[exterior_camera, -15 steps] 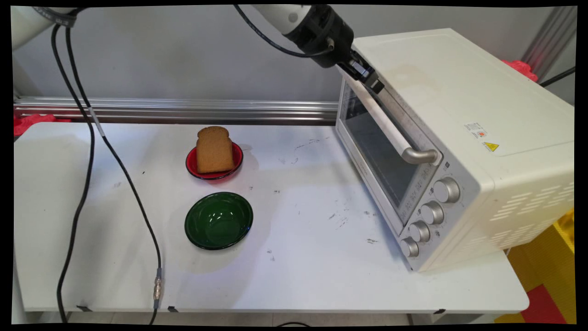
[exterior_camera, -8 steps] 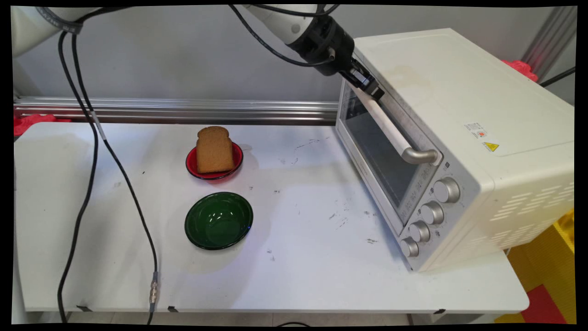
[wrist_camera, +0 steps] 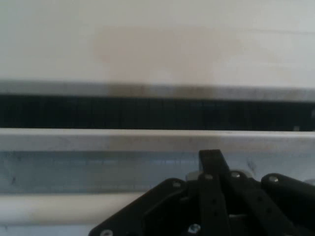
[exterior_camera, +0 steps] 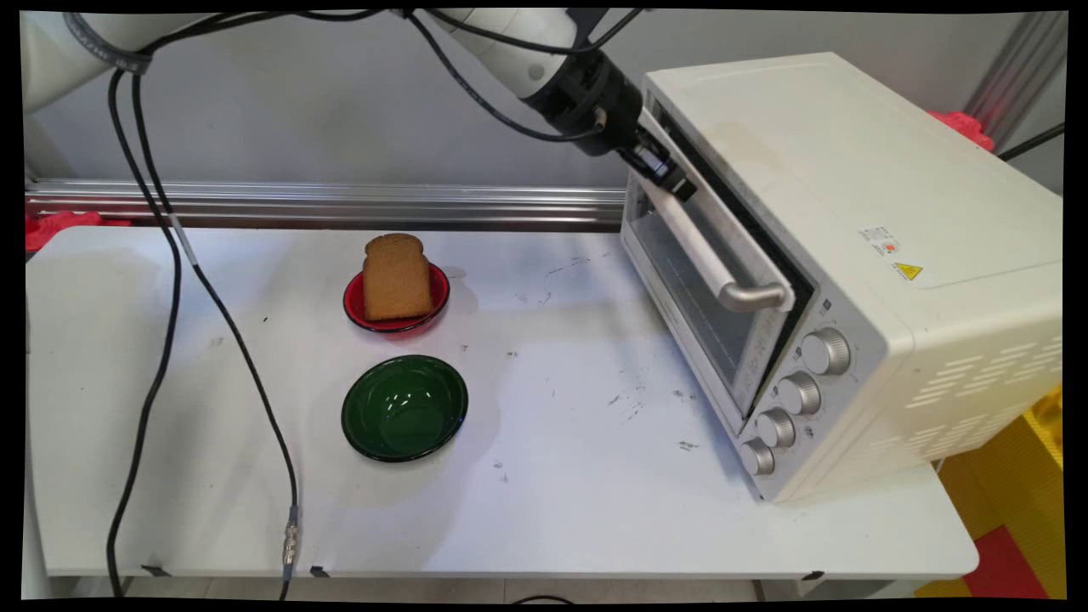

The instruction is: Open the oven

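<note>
1. One dark green bowl [exterior_camera: 405, 408], round, glossy and shallow, sits nearest the table's [exterior_camera: 552, 510] front edge, left of centre.
2. Just behind it stands one small red dish [exterior_camera: 396, 299] carrying a single brown bread slice [exterior_camera: 396, 276], lying tilted with its broad face up, with a matte crust.
3. One cream toaster oven [exterior_camera: 850, 255], box-shaped with slotted side vents, occupies the table's right side; its front faces left and toward the near edge. Four round metal knobs [exterior_camera: 799, 393] run in a column beside the door.
4. The glass oven door [exterior_camera: 714, 280] stands ajar at its top, showing a dark gap. Its bar handle [exterior_camera: 710, 251] has its long axis running from the far upper left to the near lower right.
5. The black end effector [exterior_camera: 665, 174] is clamped on the handle's far end.
</note>
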You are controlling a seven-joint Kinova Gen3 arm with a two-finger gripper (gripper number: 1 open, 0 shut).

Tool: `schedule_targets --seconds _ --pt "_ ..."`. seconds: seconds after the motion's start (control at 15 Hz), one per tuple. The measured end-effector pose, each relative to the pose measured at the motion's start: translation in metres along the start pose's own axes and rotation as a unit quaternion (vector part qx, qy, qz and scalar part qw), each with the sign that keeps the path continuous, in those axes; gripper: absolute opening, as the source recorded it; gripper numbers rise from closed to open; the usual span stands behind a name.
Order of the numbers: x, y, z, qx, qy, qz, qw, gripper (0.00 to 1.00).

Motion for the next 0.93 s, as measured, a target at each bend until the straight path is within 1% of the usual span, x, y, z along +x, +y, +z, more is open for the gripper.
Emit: schedule_targets --seconds 0.53,0.93 --pt "-0.029 -0.006 -0.012 -0.003 -0.043 0.004 0.9991 0.00" --pt "-0.054 -0.008 -0.018 -0.006 -0.063 0.005 0.9980 0.00"
